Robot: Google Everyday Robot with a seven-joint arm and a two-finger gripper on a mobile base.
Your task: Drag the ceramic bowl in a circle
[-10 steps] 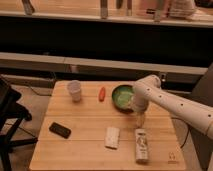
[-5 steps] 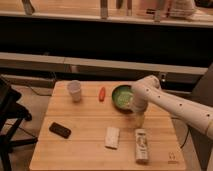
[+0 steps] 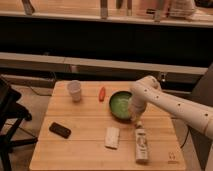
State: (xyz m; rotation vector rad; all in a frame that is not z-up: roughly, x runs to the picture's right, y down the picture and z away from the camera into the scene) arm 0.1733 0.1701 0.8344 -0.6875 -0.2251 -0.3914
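Wooden table (image 3: 82, 152) with a pale slatted top, in a dim room; dark wall and long ledges behind.

Nearest the camera, right of centre: a white bottle (image 3: 141, 145) lying on its side, its long axis running front to back. Just left of it, a small white flat packet (image 3: 112, 137), lying flat. Further left and well apart, a black phone (image 3: 60, 130), flat, angled to the table edge.

Mid-table, right of centre: the green bowl (image 3: 120, 104), upright, darker at the rim, paler inside. It sits just beyond the top end of the bottle, close to it but apart as far as can be seen.

The gripper (image 3: 135, 118) is down at the bowl's near-right rim, at the end of a white arm (image 3: 170, 102) that comes in from the right edge and bends down over the bowl. Its tip blends with the rim and the bottle top; whether it is spread or closed on the rim is not readable here.

Beyond the bowl to the left: a small red object (image 3: 102, 93) lying near it, then a white cup (image 3: 74, 90), upright, toward the far-left part of the table.

Off the table, left edge: a dark chair (image 3: 9, 112), partly cut off.
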